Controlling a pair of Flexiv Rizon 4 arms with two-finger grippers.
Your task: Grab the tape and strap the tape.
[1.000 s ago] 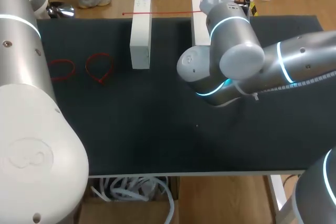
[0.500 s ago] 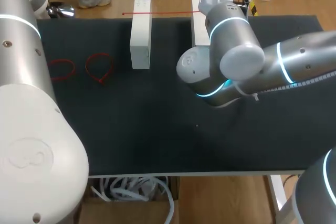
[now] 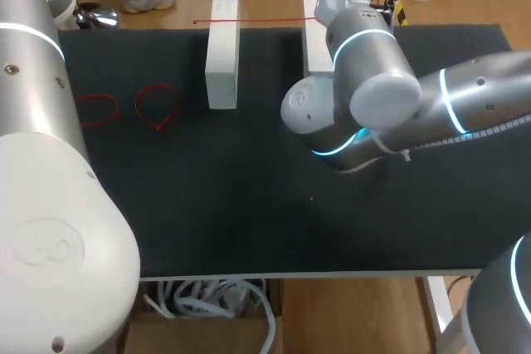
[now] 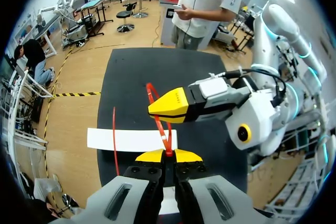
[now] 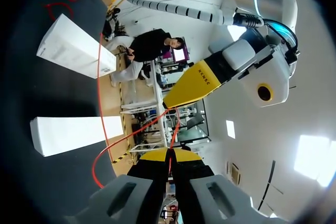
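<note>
Head view, left to right: the left arm (image 3: 50, 172) fills the left edge of the frame. On the dark surface (image 3: 249, 205), at upper left, lie one red loop (image 3: 98, 110) and, just beside it, a second red loop (image 3: 158, 108). Two white blocks (image 3: 222, 64) stand at upper centre, with a straight red strip (image 3: 249, 20) lying across their far ends. The right arm (image 3: 373, 97) enters from the right edge and hides the pincers in this view. Left wrist view: the left pincer (image 4: 168, 156) is clenched on the red tape (image 4: 157, 116), which rises as a narrow loop to the other arm's yellow tip. Right wrist view: the right pincer (image 5: 169, 155) is likewise clenched on the tape.
</note>
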